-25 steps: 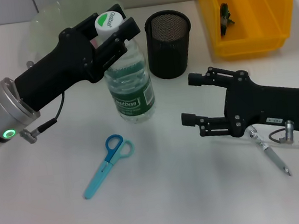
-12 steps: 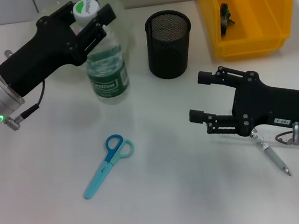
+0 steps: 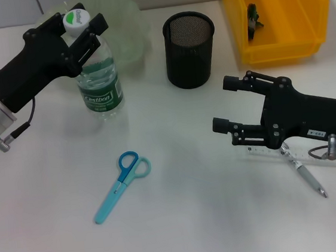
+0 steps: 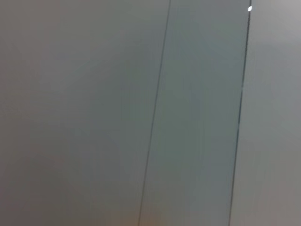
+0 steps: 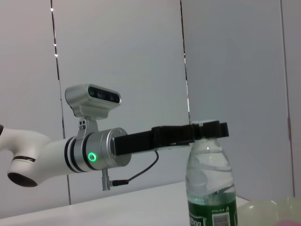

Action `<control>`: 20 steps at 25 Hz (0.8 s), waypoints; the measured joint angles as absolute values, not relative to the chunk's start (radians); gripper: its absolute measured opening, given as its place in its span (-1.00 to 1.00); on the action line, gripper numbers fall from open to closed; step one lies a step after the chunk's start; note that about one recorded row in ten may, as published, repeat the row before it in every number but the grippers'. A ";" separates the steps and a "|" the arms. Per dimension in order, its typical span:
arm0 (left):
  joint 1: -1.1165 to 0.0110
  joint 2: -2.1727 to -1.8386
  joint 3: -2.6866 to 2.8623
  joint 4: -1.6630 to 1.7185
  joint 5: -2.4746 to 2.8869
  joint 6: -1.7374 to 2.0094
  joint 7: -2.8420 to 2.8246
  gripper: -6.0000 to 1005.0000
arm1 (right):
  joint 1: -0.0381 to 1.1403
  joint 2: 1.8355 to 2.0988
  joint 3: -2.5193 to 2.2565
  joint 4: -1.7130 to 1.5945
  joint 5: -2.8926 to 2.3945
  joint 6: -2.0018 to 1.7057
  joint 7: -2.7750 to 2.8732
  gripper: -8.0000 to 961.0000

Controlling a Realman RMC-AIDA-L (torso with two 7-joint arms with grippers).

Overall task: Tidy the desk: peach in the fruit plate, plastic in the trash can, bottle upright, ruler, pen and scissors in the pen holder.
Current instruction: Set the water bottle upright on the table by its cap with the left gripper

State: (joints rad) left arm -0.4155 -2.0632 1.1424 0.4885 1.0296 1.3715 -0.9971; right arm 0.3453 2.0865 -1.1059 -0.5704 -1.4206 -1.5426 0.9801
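My left gripper is shut on the neck of a clear water bottle with a green label and white cap. It holds the bottle upright at the far left, in front of the translucent green fruit plate. The bottle and left gripper also show in the right wrist view. My right gripper is open and empty at the right, above the clear ruler and the grey pen. Blue scissors lie at the front middle. The black mesh pen holder stands at the back middle. The peach is partly visible in the right wrist view.
A yellow bin stands at the back right with a small dark object inside. The left wrist view shows only a grey wall.
My left gripper has carried the bottle to the left and back, next to the plate. My right gripper has shifted slightly to the right and stays open.
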 joint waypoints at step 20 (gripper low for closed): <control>-0.413 -2.071 1.141 0.468 1.021 1.281 -0.943 0.02 | 0.353 2.088 -1.106 -0.546 -1.411 -1.539 0.980 0.71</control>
